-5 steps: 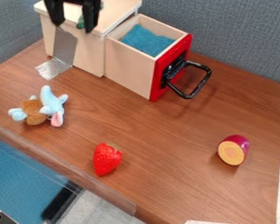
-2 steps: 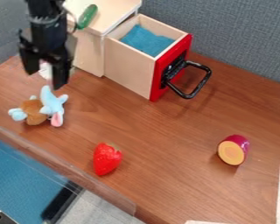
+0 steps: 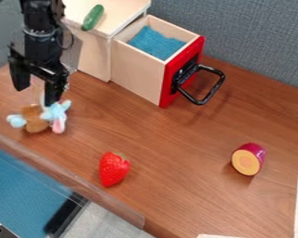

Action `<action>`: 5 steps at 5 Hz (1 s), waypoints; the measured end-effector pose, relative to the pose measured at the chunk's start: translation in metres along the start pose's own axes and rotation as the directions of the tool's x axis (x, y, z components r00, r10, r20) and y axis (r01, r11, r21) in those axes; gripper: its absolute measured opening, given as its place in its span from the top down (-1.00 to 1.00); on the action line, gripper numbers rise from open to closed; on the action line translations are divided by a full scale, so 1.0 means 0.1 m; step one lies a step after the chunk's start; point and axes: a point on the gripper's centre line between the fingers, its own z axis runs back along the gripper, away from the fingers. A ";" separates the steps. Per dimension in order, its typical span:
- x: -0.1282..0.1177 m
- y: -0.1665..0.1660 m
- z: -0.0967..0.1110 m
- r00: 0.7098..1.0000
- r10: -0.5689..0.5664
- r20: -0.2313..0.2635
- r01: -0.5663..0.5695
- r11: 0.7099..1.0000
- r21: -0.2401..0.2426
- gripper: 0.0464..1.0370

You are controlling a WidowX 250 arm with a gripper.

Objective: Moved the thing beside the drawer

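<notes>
Plush toy [image 3: 36, 122] is being borne by the table [image 3: 164, 148] near the lower-left edge; the gripper [image 3: 34, 95] is being held wide open over it, nothing gripped, presumably for a grasp.

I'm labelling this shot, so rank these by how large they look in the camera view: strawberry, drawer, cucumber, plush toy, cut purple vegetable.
1. Drawer
2. Plush toy
3. Strawberry and cut purple vegetable: too alike to rank
4. Cucumber
</notes>
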 end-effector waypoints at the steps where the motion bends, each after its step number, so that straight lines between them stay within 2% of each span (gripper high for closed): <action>1: -0.01 0.01 -0.02 0.994 0.067 -0.082 -0.068 0.998 -0.013 -0.85; 2: -0.05 -0.03 -0.04 0.986 0.111 -0.127 -0.117 0.993 -0.035 -0.29; 3: -0.05 -0.06 -0.04 0.984 0.117 -0.134 -0.125 0.991 -0.052 0.34; 4: -0.05 -0.11 -0.02 0.984 0.115 -0.140 -0.127 0.989 -0.082 0.75; 5: -0.01 -0.09 0.10 0.986 0.114 -0.126 -0.129 0.984 -0.124 0.93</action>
